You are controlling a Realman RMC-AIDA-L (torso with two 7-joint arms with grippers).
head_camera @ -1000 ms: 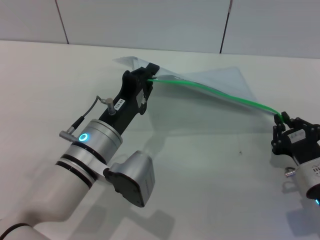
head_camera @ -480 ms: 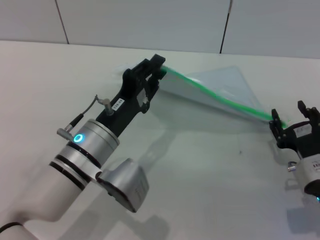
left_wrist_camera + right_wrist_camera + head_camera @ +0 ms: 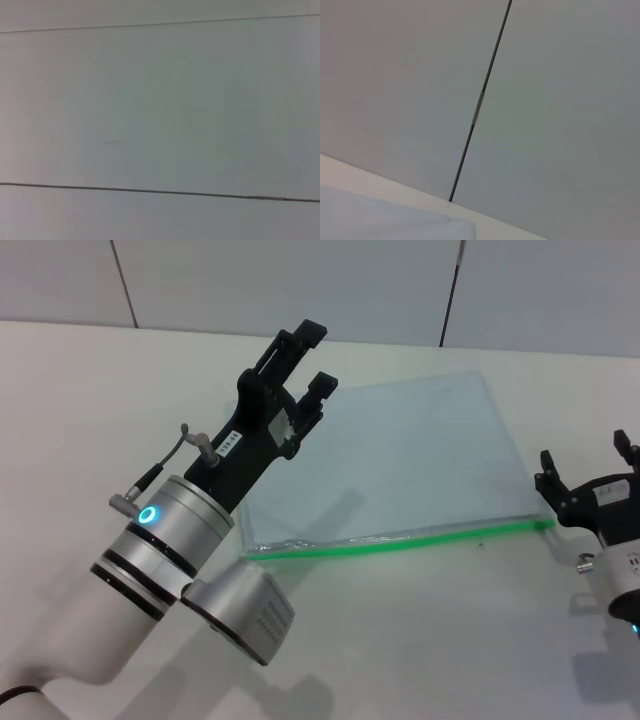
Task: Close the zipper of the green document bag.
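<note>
Lying flat on the white table [image 3: 90, 400], the translucent pale-blue rectangular plastic document bag [image 3: 400, 460] is flanked by the left gripper [image 3: 312, 362] and right gripper [image 3: 595, 468], both spread wide and empty; its bright green zipper [image 3: 400, 539] is seen along the near edge.

A plain pale grey-white panelled wall [image 3: 160, 110] fills the left wrist view, crossed by 2 thin seams running nearly level across the whole picture, a faint light one [image 3: 160, 23] near one edge and a darker, sharper one [image 3: 160, 191] toward the opposite edge.
</note>
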